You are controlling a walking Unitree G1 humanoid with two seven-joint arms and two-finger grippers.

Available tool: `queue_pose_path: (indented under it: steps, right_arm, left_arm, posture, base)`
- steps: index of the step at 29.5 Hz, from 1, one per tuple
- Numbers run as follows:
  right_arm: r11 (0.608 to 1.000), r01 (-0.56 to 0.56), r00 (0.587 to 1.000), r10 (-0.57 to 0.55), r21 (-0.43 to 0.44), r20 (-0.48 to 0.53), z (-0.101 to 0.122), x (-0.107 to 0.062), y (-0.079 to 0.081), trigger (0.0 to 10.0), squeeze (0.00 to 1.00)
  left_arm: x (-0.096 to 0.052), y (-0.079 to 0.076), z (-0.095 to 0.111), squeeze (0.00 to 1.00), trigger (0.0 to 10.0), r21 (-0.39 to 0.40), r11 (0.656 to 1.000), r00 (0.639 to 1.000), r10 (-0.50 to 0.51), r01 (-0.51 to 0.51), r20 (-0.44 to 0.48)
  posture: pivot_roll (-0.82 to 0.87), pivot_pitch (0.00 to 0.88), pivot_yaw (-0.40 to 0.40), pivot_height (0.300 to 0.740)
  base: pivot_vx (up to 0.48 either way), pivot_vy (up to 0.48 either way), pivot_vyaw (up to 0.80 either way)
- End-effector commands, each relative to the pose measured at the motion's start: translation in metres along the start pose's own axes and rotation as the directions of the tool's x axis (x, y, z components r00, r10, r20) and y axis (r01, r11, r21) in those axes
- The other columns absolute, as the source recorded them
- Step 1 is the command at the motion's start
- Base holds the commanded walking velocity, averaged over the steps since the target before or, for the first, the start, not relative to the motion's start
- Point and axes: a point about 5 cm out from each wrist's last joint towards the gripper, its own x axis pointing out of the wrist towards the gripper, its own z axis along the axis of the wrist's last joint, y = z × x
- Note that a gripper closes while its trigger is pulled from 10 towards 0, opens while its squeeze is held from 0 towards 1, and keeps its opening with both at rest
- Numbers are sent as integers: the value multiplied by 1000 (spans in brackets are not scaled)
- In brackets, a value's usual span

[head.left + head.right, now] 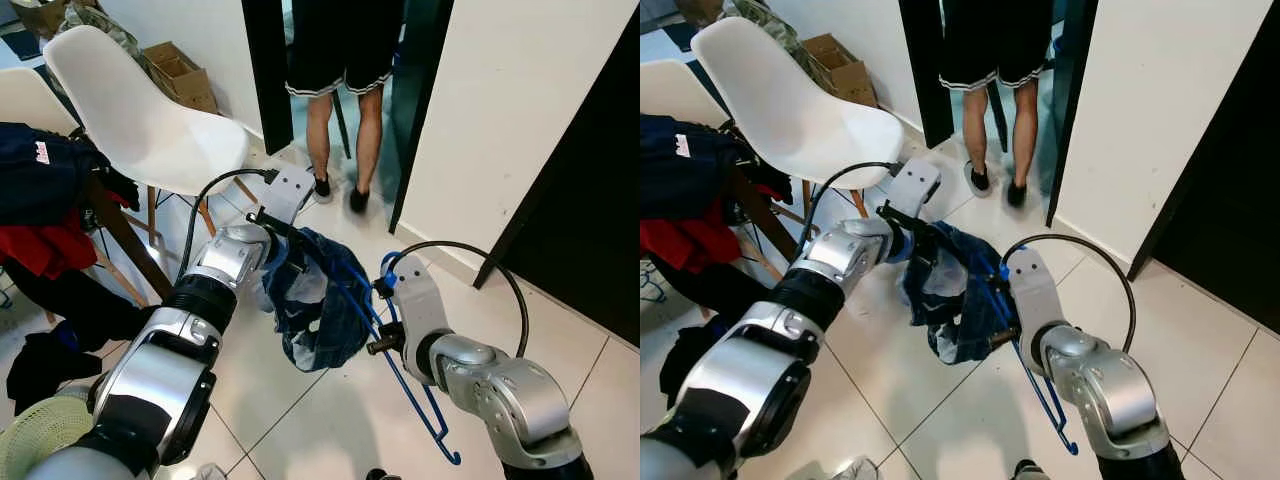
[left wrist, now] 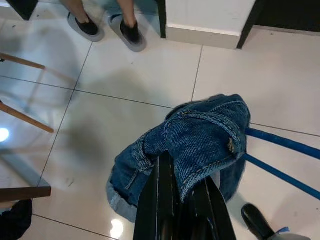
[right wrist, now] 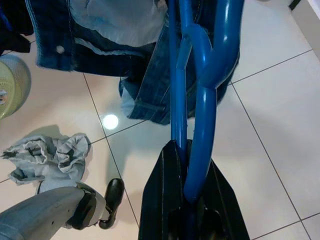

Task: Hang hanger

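A blue denim garment (image 1: 320, 310) is draped over a blue plastic hanger (image 1: 415, 395) above the white tiled floor. My left gripper (image 1: 280, 232) is shut on the garment's upper edge; in the left wrist view its black fingers (image 2: 165, 200) pinch the denim fold (image 2: 205, 135). My right gripper (image 1: 385, 342) is shut on the hanger's lower bars, seen close up in the right wrist view (image 3: 187, 185) with the blue bars (image 3: 200, 100) running away from it into the denim (image 3: 100, 30). The hanger's shoulder end points down towards the floor.
A person's legs (image 1: 340, 130) stand in the dark doorway ahead. A white chair (image 1: 140, 110) and a rack of dark and red clothes (image 1: 45, 200) are to the left. A woven basket (image 1: 40, 435) and a grey cloth (image 3: 45, 152) lie on the floor.
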Motion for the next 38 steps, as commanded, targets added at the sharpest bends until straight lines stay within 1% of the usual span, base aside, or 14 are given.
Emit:
queue_pose_path:
  steps: [1, 10, 17, 20, 25, 30, 31, 32, 33, 34, 35, 36, 37, 38]
  right_arm:
    - [1000, 2, 1000, -2, 0, 29, 4, 0, 2, 10000, 0]
    - [1000, 14, 999, -14, 0, 51, 8, 0, -1, 10000, 0]
    - [993, -92, 992, 98, -74, 81, 13, 1, 14, 10000, 0]
    - [978, -170, 981, 179, -117, 69, 10, 2, 26, 10000, 0]
    - [976, -187, 978, 196, -114, 67, 9, 7, 28, 10000, 0]
    - [975, -201, 974, 209, -95, 86, 12, 10, 29, 10000, 0]
    - [975, -202, 973, 211, -89, 97, 13, 12, 28, 10000, 0]
    - [975, -202, 973, 211, -89, 97, 13, 12, 28, 10000, 0]
    - [978, -201, 971, 207, -59, 118, 13, 15, 26, 10000, 0]
    - [978, -201, 971, 207, -59, 118, 13, 15, 26, 10000, 0]
    - [979, -200, 969, 203, -34, 139, 14, 17, 25, 10000, 0]
    - [979, -200, 969, 203, -34, 139, 14, 17, 25, 10000, 0]
    - [981, -192, 964, 185, 22, 194, 16, 20, 22, 10000, 0]
    - [983, -183, 962, 172, 33, 210, 16, 21, 20, 10000, 0]
  left_arm:
    - [0, -4, -3, 0, 10000, -16, 1000, 1000, -20, 20, -7]
    - [0, -4, -6, 0, 10000, -25, 999, 1000, -21, 21, -15]
    - [-1, -9, -6, 0, 10000, 13, 998, 998, -57, 57, 4]
    - [-3, -23, 5, 0, 10000, 103, 979, 980, -183, 174, 81]
    - [-13, -46, 23, 0, 10000, 287, 896, 899, -399, 339, 183]
    - [-24, -60, 34, 0, 10000, 364, 824, 814, -532, 435, 232]
    - [-30, -67, 36, 0, 10000, 393, 783, 769, -594, 483, 238]
    - [-30, -67, 36, 0, 10000, 393, 783, 769, -594, 483, 238]
    - [-40, -75, 34, 0, 10000, 428, 720, 703, -673, 547, 233]
    - [-40, -75, 34, 0, 10000, 428, 720, 703, -673, 547, 233]
    - [-48, -81, 32, 0, 10000, 452, 667, 651, -727, 592, 219]
    - [-48, -81, 32, 0, 10000, 452, 667, 651, -727, 592, 219]
    - [-59, -83, 21, 0, 10000, 504, 574, 589, -794, 646, 151]
    - [-61, -82, 16, 0, 10000, 521, 553, 584, -802, 650, 122]
  posture:
    - [24, 219, 84, 740]
    - [35, 235, 82, 740]
    - [30, 209, 79, 740]
    - [39, 215, 75, 740]
    - [49, 232, 74, 740]
    - [51, 229, 76, 740]
    - [53, 227, 76, 740]
    - [53, 227, 76, 740]
    - [62, 241, 70, 740]
    - [62, 241, 70, 740]
    - [61, 237, 71, 740]
    - [61, 237, 71, 740]
    - [63, 244, 72, 740]
    - [63, 244, 72, 740]
  base:
    - [0, 0, 0]
    - [0, 0, 0]
    - [0, 0, 0]
    - [0, 0, 0]
    - [0, 0, 0]
    - [0, 0, 0]
    - [0, 0, 0]
    - [0, 0, 0]
    - [0, 0, 0]
    - [0, 0, 0]
    - [0, 0, 0]
    - [0, 0, 0]
    - [0, 0, 0]
    - [0, 0, 0]
